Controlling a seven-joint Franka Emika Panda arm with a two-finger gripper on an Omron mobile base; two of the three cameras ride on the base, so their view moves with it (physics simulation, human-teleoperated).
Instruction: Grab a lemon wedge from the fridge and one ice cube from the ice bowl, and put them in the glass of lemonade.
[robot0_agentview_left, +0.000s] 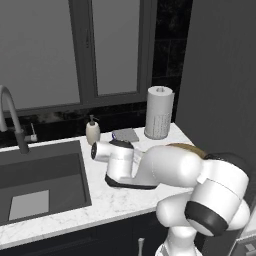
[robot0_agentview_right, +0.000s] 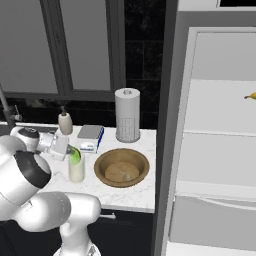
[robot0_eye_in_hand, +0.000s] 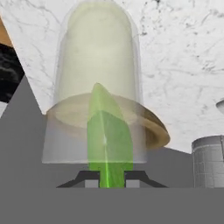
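Gripper (robot0_eye_in_hand: 105, 177) clamped on the lemon wedge (robot0_eye_in_hand: 107, 140), held right at the rim of the glass of lemonade (robot0_agentview_right: 76, 167). Ice bowl (robot0_agentview_right: 121, 168) sits just right of the glass, nothing between them. Behind: paper-towel roll (robot0_agentview_right: 127, 115), a flat box (robot0_agentview_right: 91, 136), soap dispenser (robot0_agentview_right: 65, 123). White marble counter (robot0_agentview_left: 110, 200), dark sink (robot0_agentview_left: 45, 175) and faucet (robot0_agentview_left: 12, 117) at left, window at the back. Fridge (robot0_agentview_right: 220, 150) open at right, banana (robot0_agentview_right: 250, 96) on a shelf.
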